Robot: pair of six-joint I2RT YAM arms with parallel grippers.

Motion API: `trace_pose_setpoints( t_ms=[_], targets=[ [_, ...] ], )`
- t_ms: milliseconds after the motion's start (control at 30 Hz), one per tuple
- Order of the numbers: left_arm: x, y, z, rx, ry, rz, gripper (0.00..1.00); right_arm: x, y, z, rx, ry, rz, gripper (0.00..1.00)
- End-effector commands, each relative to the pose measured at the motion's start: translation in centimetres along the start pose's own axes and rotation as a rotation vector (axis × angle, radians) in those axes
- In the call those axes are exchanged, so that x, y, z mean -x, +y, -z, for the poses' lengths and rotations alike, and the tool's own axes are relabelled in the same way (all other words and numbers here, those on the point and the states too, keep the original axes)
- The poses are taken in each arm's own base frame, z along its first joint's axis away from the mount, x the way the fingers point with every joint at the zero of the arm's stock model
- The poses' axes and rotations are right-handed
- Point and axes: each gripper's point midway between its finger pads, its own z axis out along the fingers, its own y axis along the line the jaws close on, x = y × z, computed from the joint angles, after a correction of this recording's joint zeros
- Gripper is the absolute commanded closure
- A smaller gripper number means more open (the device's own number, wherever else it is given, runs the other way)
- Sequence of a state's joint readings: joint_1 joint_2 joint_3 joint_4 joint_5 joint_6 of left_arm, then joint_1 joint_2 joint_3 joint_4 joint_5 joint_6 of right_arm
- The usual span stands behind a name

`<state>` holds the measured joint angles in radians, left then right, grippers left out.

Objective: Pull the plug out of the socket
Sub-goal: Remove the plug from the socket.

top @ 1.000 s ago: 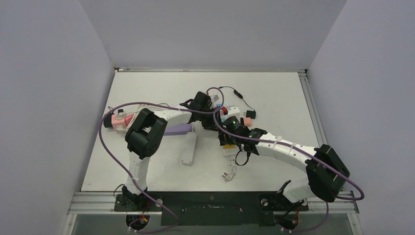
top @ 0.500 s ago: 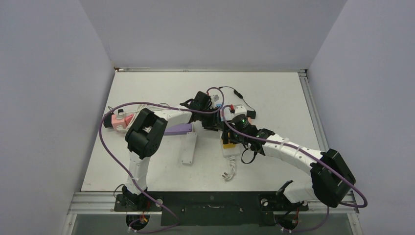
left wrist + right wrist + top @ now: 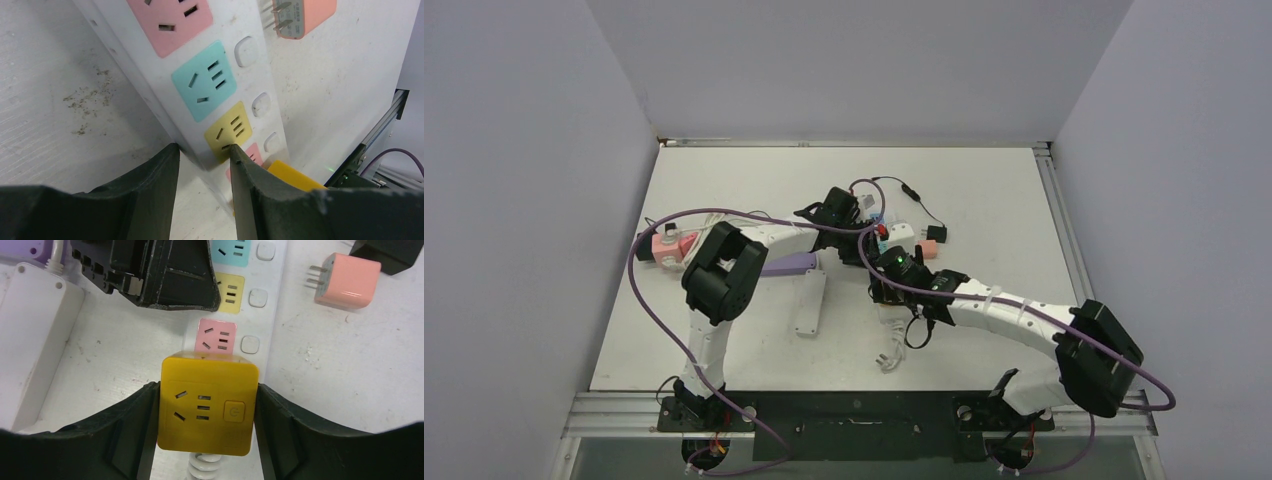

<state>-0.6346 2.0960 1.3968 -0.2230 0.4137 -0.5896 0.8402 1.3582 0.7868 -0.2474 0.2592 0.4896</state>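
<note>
A white power strip (image 3: 280,320) with pink, yellow and teal sockets lies mid-table. A yellow cube plug (image 3: 207,405) sits over the strip's near end socket, just below a pink socket, with a coiled white cord (image 3: 206,466) coming out beneath it. My right gripper (image 3: 207,390) is shut on the yellow plug, one finger pressed against each side. My left gripper (image 3: 202,155) is shut on the strip's edge (image 3: 145,65) by the yellow socket, and the yellow plug (image 3: 295,177) shows just behind it. I cannot tell whether the plug's pins have left the socket.
A loose pink cube adapter (image 3: 347,280) with bare pins and a black adapter (image 3: 390,250) lie right of the strip. A second white strip (image 3: 809,305) and a purple one (image 3: 786,265) lie to the left. A pink block (image 3: 664,245) sits far left.
My right arm swung out to the right and came back, so its wrist now sits about where it was, over the yellow plug. The left arm has hardly moved.
</note>
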Motion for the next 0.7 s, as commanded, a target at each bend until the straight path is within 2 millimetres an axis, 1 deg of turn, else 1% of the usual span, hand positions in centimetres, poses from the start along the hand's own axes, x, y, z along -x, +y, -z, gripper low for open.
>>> trace_pose_setpoints(
  t_ms=[0, 233, 367, 533, 667],
  targets=[
    [-5.7, 6.1, -2.8, 0.219, 0.144, -0.014, 0.64, 1.6, 3.1, 1.0, -0.005, -0.041, 0.042, 0.95],
    [-5.8, 6.1, -2.9, 0.222, 0.148, -0.017, 0.64, 1.6, 3.7, 1.1, -0.137, -0.05, 0.156, 0.95],
    [-5.9, 6.1, -2.9, 0.222, 0.149, -0.019, 0.64, 1.7, 3.8, 1.0, -0.178, -0.046, 0.187, 0.95],
    [-5.9, 6.1, -2.9, 0.221, 0.152, -0.019, 0.64, 2.3, 4.2, 1.1, -0.165, -0.057, 0.173, 0.95],
    [-6.0, 6.1, -2.9, 0.222, 0.152, -0.018, 0.64, 3.0, 4.6, 1.1, -0.084, -0.062, 0.114, 0.95]
  ],
)
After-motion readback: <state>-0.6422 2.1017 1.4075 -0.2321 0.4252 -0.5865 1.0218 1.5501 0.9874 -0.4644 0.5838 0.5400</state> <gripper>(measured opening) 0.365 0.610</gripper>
